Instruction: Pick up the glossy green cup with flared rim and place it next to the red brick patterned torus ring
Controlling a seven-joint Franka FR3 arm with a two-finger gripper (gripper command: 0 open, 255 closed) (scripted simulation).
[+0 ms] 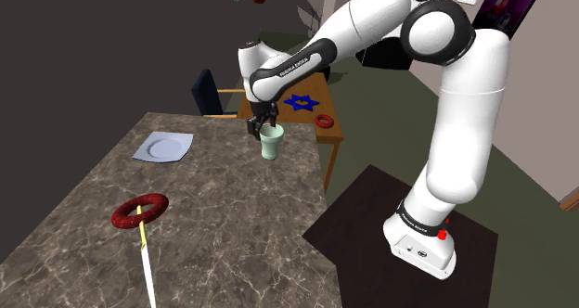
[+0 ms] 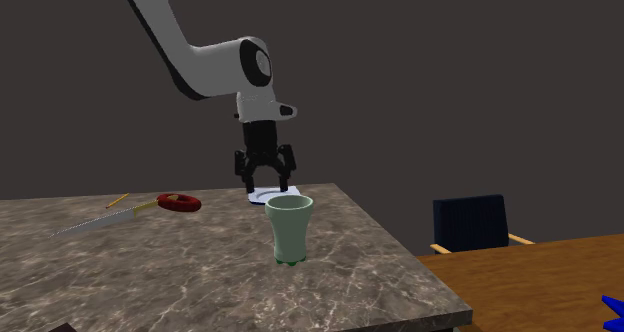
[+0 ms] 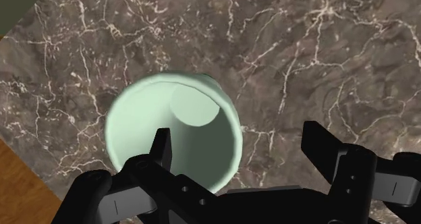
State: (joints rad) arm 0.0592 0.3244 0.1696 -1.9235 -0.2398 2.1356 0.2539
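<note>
A pale green cup (image 1: 271,142) with a flared rim stands upright on the dark marble table (image 1: 213,223), near its far edge. My gripper (image 2: 265,175) hangs open just above the cup (image 2: 289,230). In the wrist view one finger (image 3: 162,145) is over the cup's mouth (image 3: 182,131) and the other is outside its wall, over bare marble; neither touches it. The red brick-patterned torus ring (image 1: 139,211) lies flat further along the table, well away from the cup, and shows too in the second exterior view (image 2: 180,202).
A long knife (image 1: 146,260) with a yellow handle lies against the ring. A white square plate (image 1: 163,148) sits by the far edge. Beyond stands a wooden table (image 1: 320,139) with a blue star (image 1: 302,102) and a small red ring (image 1: 324,121), plus a dark chair (image 1: 206,91).
</note>
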